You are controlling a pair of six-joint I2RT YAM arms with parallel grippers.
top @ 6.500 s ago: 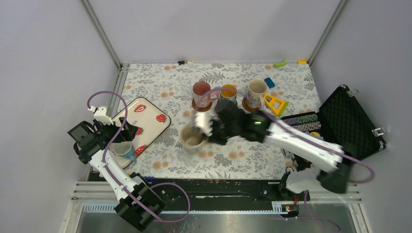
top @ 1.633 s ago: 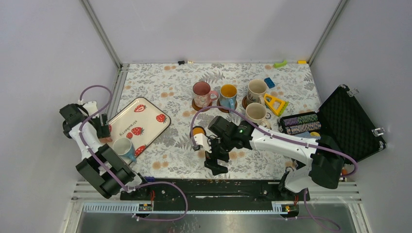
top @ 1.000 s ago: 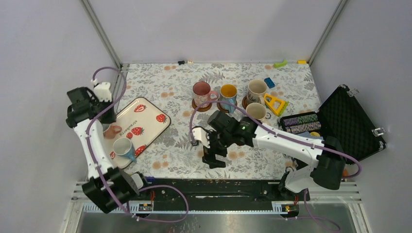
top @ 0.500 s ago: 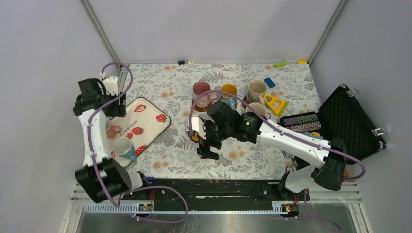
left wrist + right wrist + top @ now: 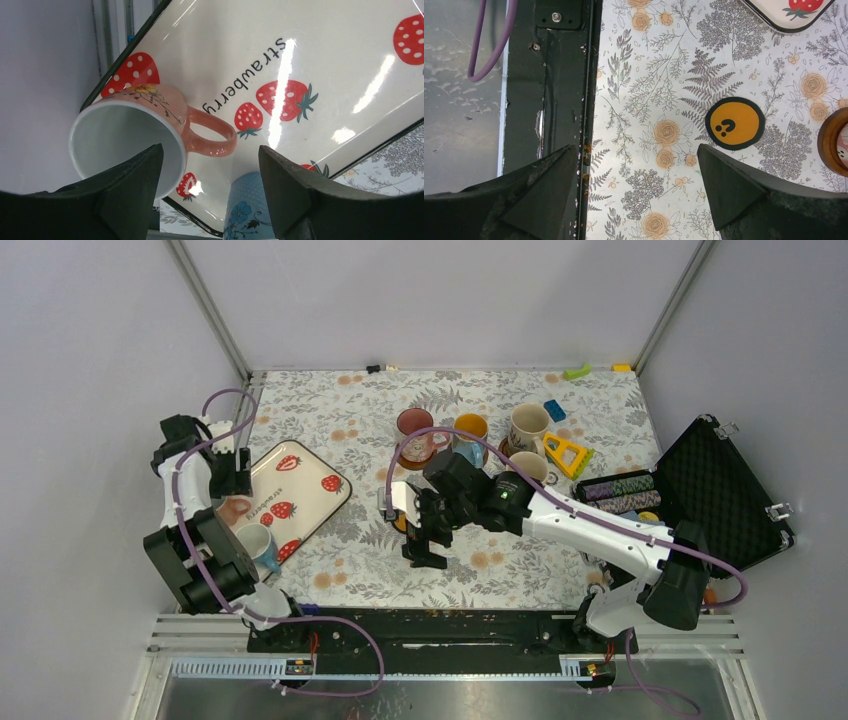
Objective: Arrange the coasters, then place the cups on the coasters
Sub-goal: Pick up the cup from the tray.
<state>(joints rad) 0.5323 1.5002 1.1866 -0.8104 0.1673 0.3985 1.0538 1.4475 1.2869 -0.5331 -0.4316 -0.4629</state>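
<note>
Right gripper (image 5: 636,150): jaws spread wide, empty, over flowered table (image 5: 664,90). We log the orange coaster (image 5: 735,123) flat at two o'clock, just beyond its right finger. Left gripper (image 5: 210,150): jaws apart, gripping nothing; pink mug (image 5: 135,135) at ten o'clock, on strawberry tray (image 5: 325,75).

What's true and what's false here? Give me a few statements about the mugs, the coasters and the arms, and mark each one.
1. The orange coaster lies bare on the flowered table, with no cup on it. True.
2. The right tool is carrying a cup. False: its jaws stand open and empty above the table.
3. A pink mug sits on the strawberry tray. True.
4. The black case at the right is shut. False: it lies open, showing its foam lining.
</note>
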